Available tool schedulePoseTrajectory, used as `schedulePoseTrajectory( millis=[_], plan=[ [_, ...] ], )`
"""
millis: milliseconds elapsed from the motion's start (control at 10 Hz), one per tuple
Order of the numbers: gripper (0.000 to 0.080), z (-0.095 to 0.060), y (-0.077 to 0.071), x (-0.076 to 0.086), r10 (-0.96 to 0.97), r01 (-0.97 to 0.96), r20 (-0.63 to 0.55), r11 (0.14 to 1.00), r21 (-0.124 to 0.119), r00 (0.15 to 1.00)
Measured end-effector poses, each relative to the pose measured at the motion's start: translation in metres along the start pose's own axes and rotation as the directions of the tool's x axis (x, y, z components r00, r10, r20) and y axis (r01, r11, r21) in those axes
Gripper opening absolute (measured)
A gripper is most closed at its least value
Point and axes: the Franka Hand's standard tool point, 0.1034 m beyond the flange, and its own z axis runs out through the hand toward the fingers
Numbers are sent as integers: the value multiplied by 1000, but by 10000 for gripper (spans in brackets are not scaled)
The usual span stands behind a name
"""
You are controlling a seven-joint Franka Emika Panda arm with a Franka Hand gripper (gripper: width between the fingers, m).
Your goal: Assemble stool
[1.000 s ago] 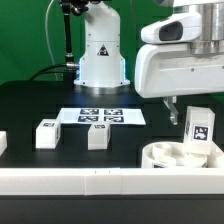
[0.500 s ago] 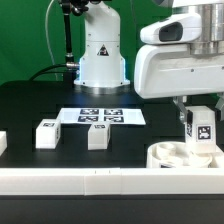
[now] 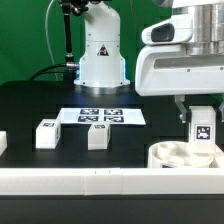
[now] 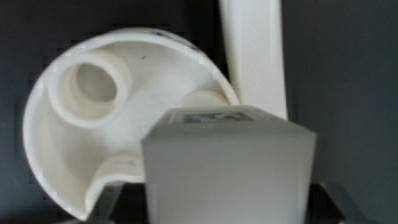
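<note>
On the black table [image 3: 30, 100], two loose legs [image 3: 46, 134] lie near the marker board [image 3: 100, 116]. My gripper [image 3: 200, 116] is clamped on the third leg [image 3: 201, 129], holding it upright in the seat [image 3: 170, 155] at the exterior view's right. I judge that this leg is already socketed.

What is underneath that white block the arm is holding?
The round stool seat, with a socket showing. The leg in the end effector covers the spot right beneath it.

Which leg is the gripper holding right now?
The rightmost leg in the exterior view, upright in the seat; the left leg and middle leg stand free.
</note>
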Motion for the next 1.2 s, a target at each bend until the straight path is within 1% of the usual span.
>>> schedulePoseTrajectory(
  millis=[100,300,500,700,900,1000,1200],
  plan=[
    [337,0,0,0,86,-86,1,996,4,996],
    [337,0,0,0,301,-301,8,954,10,954],
    [337,1,-2,-2,470,-470,9,883,6,883],
    [337,1,-3,-2,564,-564,7,826,2,826],
    [337,1,-2,-2,703,-703,19,711,7,711],
    [338,0,-2,-2,742,-743,24,670,-4,669],
    [338,1,-4,-3,825,-825,21,565,-11,565]
  ],
)
